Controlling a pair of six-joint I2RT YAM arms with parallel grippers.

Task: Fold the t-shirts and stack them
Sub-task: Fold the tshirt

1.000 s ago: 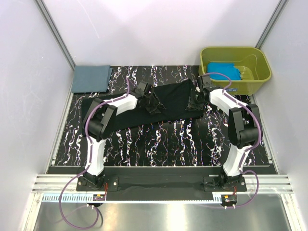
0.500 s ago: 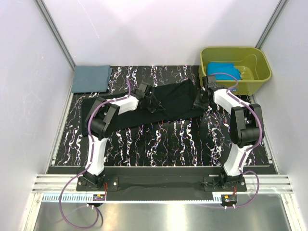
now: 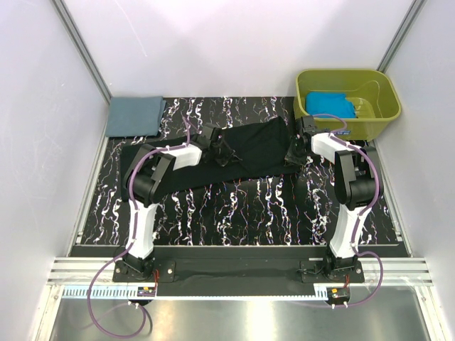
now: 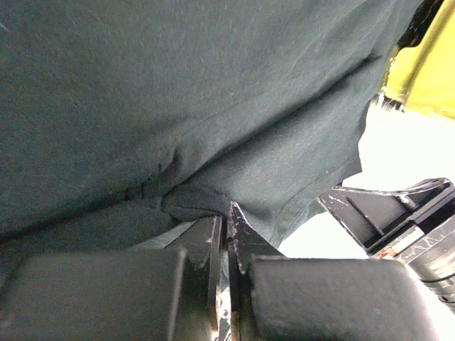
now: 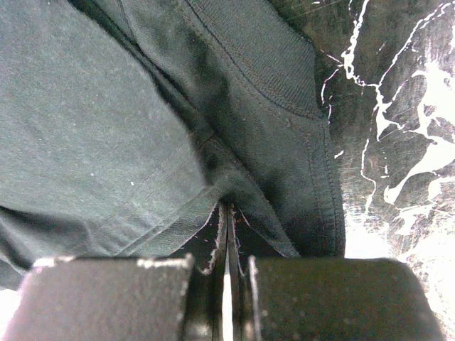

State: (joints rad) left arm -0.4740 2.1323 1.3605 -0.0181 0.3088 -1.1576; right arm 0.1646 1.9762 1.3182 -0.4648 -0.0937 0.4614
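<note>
The large black t-shirt [image 3: 249,145] lies spread across the back half of the marbled tabletop, a long part trailing left. My left gripper [image 3: 222,151] is shut on a bunched fold of it [image 4: 195,200] near the shirt's middle. My right gripper [image 3: 293,155] is shut on the shirt's right edge by a stitched hem [image 5: 234,185]. The slate grey-blue t-shirt [image 3: 134,116] lies folded at the back left corner. The turquoise-blue t-shirt [image 3: 331,104] sits inside the olive-green tub [image 3: 375,117].
The tub stands at the back right, close behind my right gripper. White walls with metal corner posts [image 3: 82,50] enclose the table on three sides. The marbled tabletop [image 3: 242,213] shows bare in front of the shirt.
Both grippers have stayed in about the same place over the black shirt. The cloth lies much as it did before.
</note>
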